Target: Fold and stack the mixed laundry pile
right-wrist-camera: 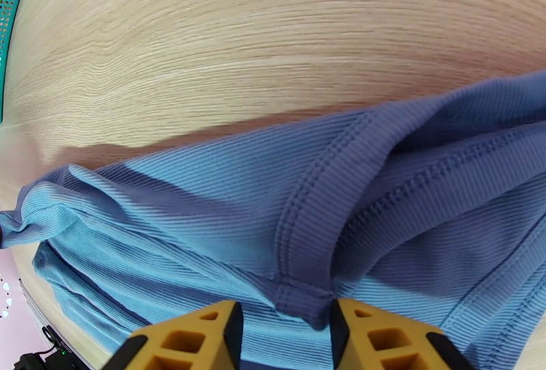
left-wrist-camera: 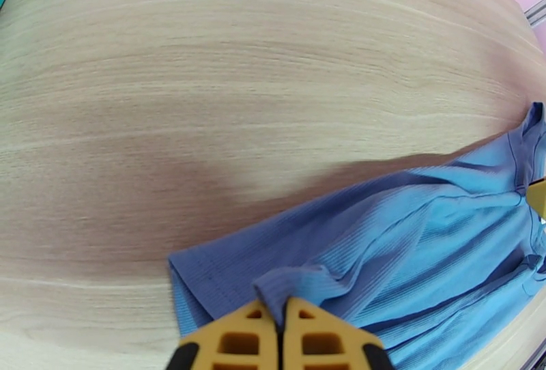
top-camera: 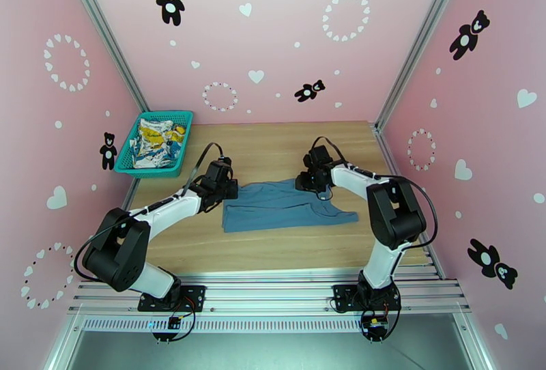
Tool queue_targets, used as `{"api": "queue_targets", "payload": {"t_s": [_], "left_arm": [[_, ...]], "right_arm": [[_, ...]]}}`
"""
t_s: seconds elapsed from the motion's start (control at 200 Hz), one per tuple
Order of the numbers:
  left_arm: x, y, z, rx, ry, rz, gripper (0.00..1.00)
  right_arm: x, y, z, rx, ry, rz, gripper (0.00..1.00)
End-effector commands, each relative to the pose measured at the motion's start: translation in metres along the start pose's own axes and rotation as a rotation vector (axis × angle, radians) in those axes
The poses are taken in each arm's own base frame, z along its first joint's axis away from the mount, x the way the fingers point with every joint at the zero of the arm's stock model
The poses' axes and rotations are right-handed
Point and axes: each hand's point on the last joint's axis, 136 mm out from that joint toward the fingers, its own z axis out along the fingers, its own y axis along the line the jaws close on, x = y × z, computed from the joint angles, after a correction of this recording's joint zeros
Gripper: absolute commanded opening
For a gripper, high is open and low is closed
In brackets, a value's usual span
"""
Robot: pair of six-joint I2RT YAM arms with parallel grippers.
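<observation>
The dusty-blue tank top (top-camera: 283, 206) lies spread across the middle of the wooden table (top-camera: 273, 146). My left gripper (top-camera: 230, 190) sits at its left edge, and in the left wrist view the gripper (left-wrist-camera: 280, 304) is shut on a small raised fold of the tank top (left-wrist-camera: 409, 242). My right gripper (top-camera: 310, 183) is at the garment's far right edge. In its wrist view the gripper (right-wrist-camera: 286, 313) stands partly open, and a thick stitched hem of the tank top (right-wrist-camera: 307, 228) runs down between the fingers. The white cloth with yellow-and-blue print (top-camera: 154, 140) lies crumpled in the basket.
A teal mesh basket (top-camera: 179, 158) stands at the table's far left corner, its edge (right-wrist-camera: 8, 37) also showing in the right wrist view. Pink walls close in the left, right and back. Bare wood lies beyond and in front of the tank top.
</observation>
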Motion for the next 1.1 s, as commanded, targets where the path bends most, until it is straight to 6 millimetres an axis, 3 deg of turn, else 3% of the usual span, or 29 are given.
{"api": "queue_targets", "payload": {"t_s": [0.0,0.11,0.31,0.501,0.526,0.666,0.716,0.781,0.826,1.091], "left_arm": [[-0.004,0.001,0.001,-0.013,-0.012,-0.006,0.07],[-0.003,0.002,0.000,-0.016,-0.011,-0.007,0.07],[-0.005,0.002,-0.004,-0.017,-0.024,-0.008,0.07],[-0.008,0.004,-0.011,-0.015,-0.059,-0.018,0.07],[0.004,0.010,-0.009,-0.028,-0.040,-0.021,0.07],[0.017,0.018,-0.012,-0.032,-0.055,-0.063,0.08],[0.024,0.021,-0.013,-0.030,-0.053,-0.080,0.17],[0.034,0.025,-0.014,-0.029,-0.041,-0.107,0.49],[0.041,0.027,-0.016,-0.027,-0.031,-0.127,0.60],[0.062,0.024,-0.029,-0.023,0.092,-0.240,0.64]], "right_arm": [[0.001,-0.007,0.008,0.037,0.035,0.036,0.38],[0.000,-0.007,0.011,0.039,0.037,0.022,0.30],[-0.009,-0.006,-0.010,0.073,-0.001,-0.023,0.04],[-0.010,-0.009,-0.026,0.099,-0.019,-0.055,0.00],[-0.010,-0.010,-0.028,0.102,-0.021,-0.057,0.00],[-0.006,-0.013,-0.033,0.103,-0.033,-0.065,0.00],[-0.004,-0.012,-0.033,0.093,-0.038,-0.067,0.00],[-0.002,-0.010,-0.030,0.071,-0.040,-0.069,0.00],[0.001,-0.009,-0.027,0.059,-0.036,-0.067,0.00],[0.009,-0.017,-0.012,0.074,-0.017,-0.069,0.05]]}}
